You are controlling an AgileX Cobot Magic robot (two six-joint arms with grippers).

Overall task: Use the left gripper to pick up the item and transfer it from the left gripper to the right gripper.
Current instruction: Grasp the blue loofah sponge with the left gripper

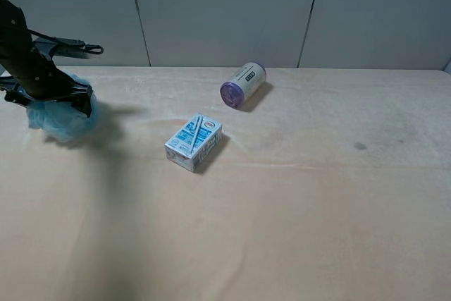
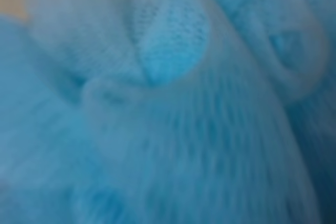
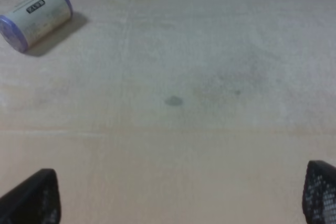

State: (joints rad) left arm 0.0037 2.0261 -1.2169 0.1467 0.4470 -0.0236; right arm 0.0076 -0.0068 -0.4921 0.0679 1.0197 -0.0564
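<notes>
The light blue mesh pouf [image 1: 62, 119] lies on the table at the far left of the exterior high view. My left gripper [image 1: 73, 98] is pressed down into its top, and its jaws are buried in the mesh. The left wrist view is filled with blurred blue mesh of the pouf [image 2: 173, 103], and no fingers show there. My right gripper [image 3: 176, 196] is out of the exterior high view. In the right wrist view its two black fingertips [image 3: 32, 199] stand wide apart, open and empty, above bare table.
A blue-white drink carton [image 1: 194, 142] lies near the table's middle. A purple-lidded can [image 1: 243, 84] lies on its side behind it, and it also shows in the right wrist view [image 3: 35, 17]. A small dark stain [image 1: 360, 146] marks the tan table [image 1: 296, 230].
</notes>
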